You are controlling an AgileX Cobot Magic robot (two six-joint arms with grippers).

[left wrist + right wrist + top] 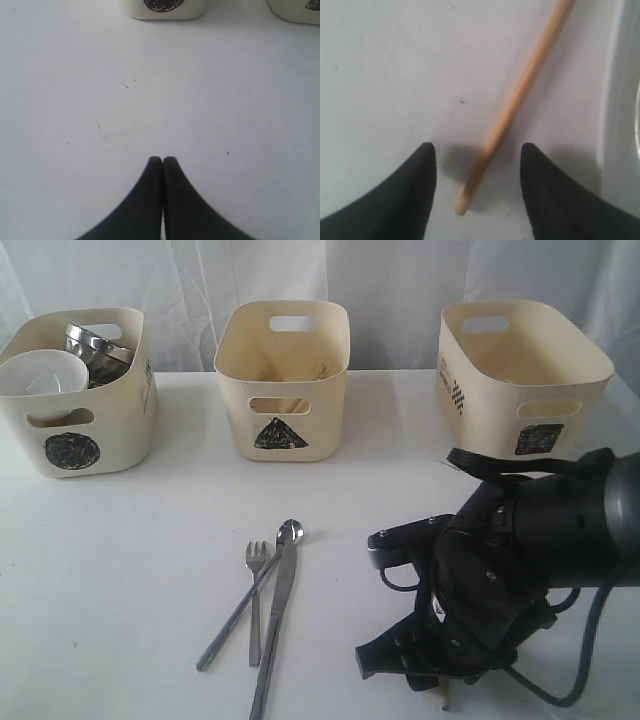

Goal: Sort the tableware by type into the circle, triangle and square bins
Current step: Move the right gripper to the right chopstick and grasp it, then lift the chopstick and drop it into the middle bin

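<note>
My right gripper (477, 151) is open just above the table, and a wooden chopstick (520, 85) lies loose on the surface between its fingers, touching neither. The rim of the white plate (620, 100) lies beside it. In the exterior view the steel fork (255, 602), spoon (289, 533) and knife (279, 625) lie together on the table. The circle bin (75, 435) holds a white bowl (42, 375) and steel mugs (97, 348). The triangle bin (282, 380) and square bin (520, 375) stand further right. My left gripper (162, 160) is shut and empty over bare table.
My right arm (500, 560) fills the near right of the table and hides the plate in the exterior view. The three bins stand in a row along the far edge before a white curtain. The circle bin's base (162, 7) shows ahead of the left gripper.
</note>
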